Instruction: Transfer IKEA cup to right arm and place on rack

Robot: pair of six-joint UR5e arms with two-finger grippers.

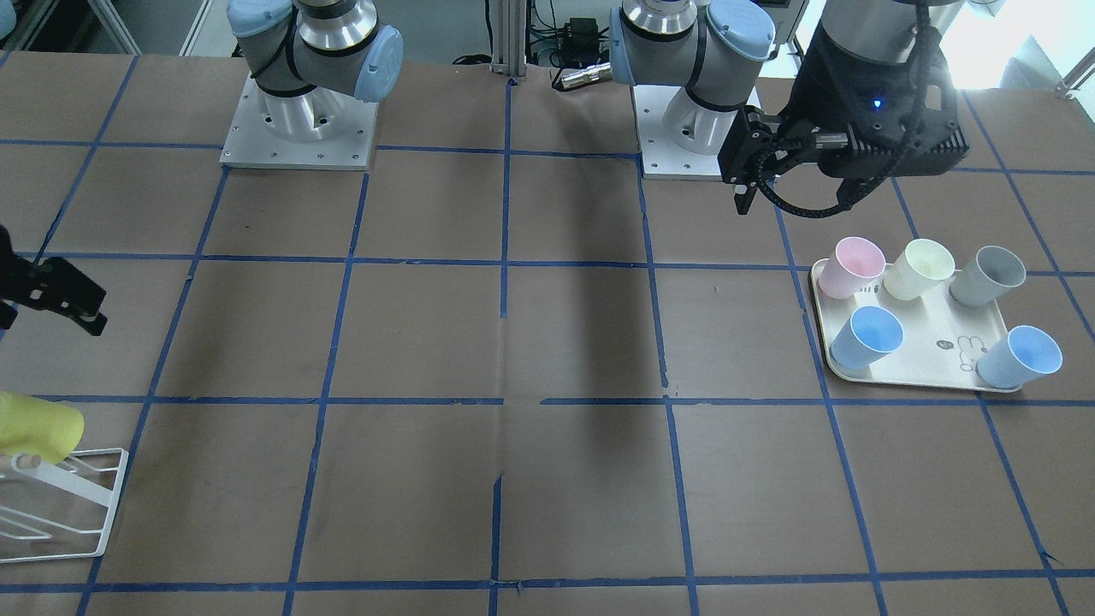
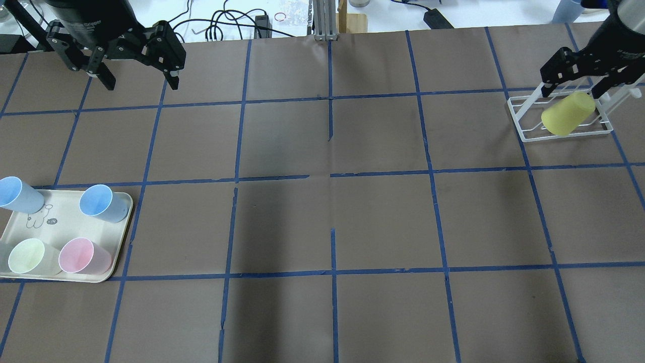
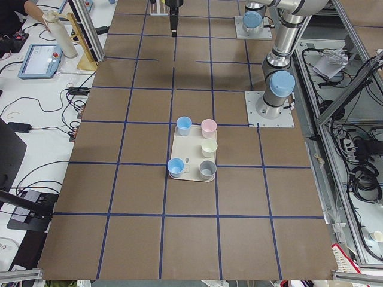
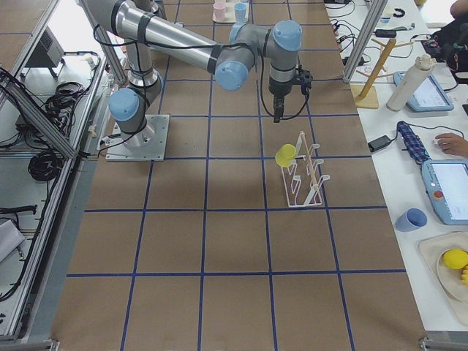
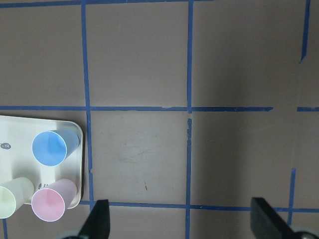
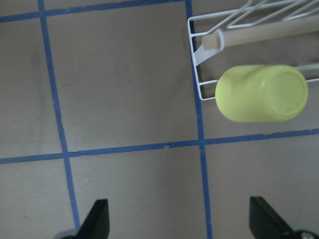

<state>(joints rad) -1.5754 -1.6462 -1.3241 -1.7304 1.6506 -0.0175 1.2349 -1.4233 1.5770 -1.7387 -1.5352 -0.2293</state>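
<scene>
At the right end of the table, the IKEA cup (image 2: 568, 114) hangs mouth-down and tilted on a slanted rod of the rack (image 6: 259, 34), its flat bottom turned up toward the wrist camera. The right gripper (image 2: 572, 94) hangs above it with the jaws wide and nothing between them. In the wrist view the cup lies off to one side of the fingers, not touching them. To my judgement the placing is done, and the step in hand is only to take the right arm away cleanly.

To do it well, I would keep the jaws wide and rise straight up first, before any sideways travel, so no finger catches the cup or a rod and pulls it off. The cup is light plastic and sits loosely, so a small knock could tip it.

Far on the left side, the left gripper (image 2: 141, 84) is also wide and empty, well apart from the tray (image 2: 113, 232) of pastel cups.
</scene>
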